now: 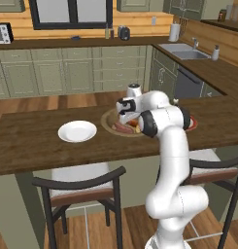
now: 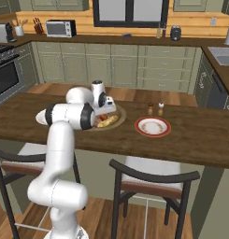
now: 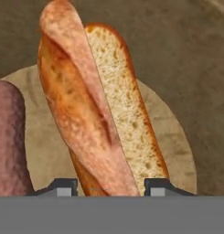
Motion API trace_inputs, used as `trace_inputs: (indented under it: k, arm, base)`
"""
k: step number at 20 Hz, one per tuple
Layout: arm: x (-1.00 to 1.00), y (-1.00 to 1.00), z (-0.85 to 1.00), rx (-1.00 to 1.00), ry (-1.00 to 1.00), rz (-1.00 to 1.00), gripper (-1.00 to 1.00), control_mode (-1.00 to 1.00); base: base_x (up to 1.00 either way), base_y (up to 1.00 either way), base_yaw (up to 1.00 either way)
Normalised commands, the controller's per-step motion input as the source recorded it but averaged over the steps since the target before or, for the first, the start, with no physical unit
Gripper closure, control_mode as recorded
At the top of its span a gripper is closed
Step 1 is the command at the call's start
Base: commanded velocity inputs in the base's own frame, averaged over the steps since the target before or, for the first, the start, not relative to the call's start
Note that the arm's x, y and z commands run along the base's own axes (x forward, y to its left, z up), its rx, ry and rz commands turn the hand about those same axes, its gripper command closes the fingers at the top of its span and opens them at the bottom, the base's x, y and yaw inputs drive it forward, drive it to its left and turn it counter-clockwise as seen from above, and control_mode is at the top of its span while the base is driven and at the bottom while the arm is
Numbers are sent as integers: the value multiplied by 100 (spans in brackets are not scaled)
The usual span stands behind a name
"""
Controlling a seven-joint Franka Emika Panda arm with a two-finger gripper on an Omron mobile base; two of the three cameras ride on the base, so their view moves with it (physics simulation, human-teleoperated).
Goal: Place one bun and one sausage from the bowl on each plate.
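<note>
Jaws of our gripper [image 3: 111, 187] stand on either side of a bun [image 3: 93, 109] in the bowl [image 2: 117, 116]; we cannot tell whether they grip it. Just beside the bun lies a sausage [image 3: 10, 137]. On the surface [image 1: 28, 141] the bowl sits mid-width between the plain white plate [image 1: 77, 131] and the red-rimmed plate [image 2: 153, 126].

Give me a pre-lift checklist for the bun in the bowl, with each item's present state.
1. End effector straddles the bun: ok, one fingertip on either side.
2. Grip closed firmly on bun: cannot tell.
3. Sausage outside the grip: ok, it lies beside the bun, off to one side.
4. Bun still in the bowl: ok.
5. White plate free to receive: ok.
6. Red-rimmed plate free: ok.
</note>
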Motion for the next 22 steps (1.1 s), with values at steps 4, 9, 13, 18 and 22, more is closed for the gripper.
trace_inputs:
  k: [4, 9, 13, 18, 22]
  arm:
    - [-70, 4, 21, 0, -7, 0, 100, -100]
    - [-97, 25, 36, 1, -16, 0, 100, -100]
    - [-92, 52, 64, 2, -26, 0, 100, -100]
    - [-73, 86, 76, 9, -16, 0, 100, -100]
    - [-59, 99, 87, 20, 0, 0, 100, -100]
  base:
    - [0, 0, 0]
    - [0, 0, 0]
    - [0, 0, 0]
    - [0, 0, 0]
    - [0, 0, 0]
